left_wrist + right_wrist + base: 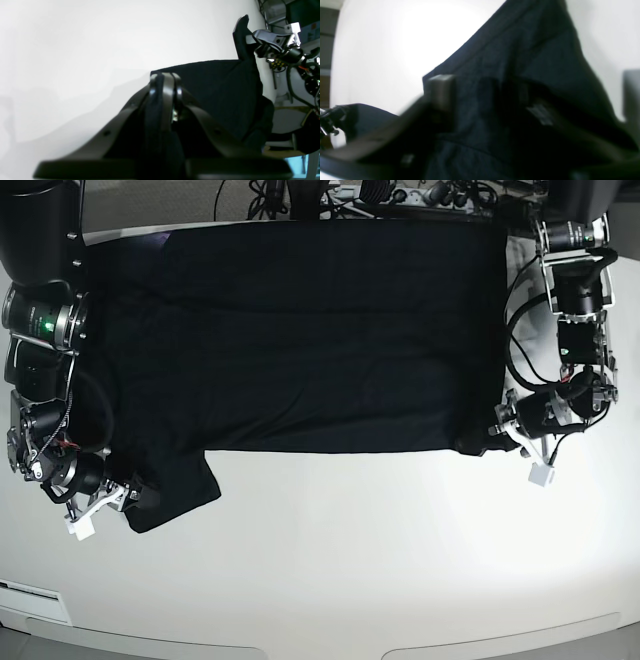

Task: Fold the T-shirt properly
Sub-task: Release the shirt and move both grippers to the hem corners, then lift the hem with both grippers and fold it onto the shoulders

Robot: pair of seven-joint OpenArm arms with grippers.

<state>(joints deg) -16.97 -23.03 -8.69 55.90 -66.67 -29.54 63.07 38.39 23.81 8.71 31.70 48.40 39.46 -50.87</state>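
Shirt: the large black short-sleeved cloth T-shirt [310,340] lies spread plain side up across the far half of the white matte table [360,560], its near edge running almost straight from side to side.

Shirt against the right gripper: a sleeve corner sticks out toward me on the overhead view's left, and its tip sits inside the right gripper [128,492], raised off the table.

Shirt against the left gripper: the near corner on the overhead view's right bunches into the left gripper [490,428], which holds the cloth above the table.

Left gripper's hold: clenched on the T-shirt; its wrist camera shows the two dark curved fingers [175,82] pressed together with a thick ridge of black fabric [225,95] squeezed between them.

Right gripper's hold: still closing on the T-shirt; its blurred wrist view has dark cloth [515,75] rising in a peak from between a grey squared fingertip [441,91] and the other finger.

Cloth: soft, dull knit with shallow creases, a stitched hem visible along one fold.

Arms: black jointed metal with silver brackets and loose cables, one at each side of the table.
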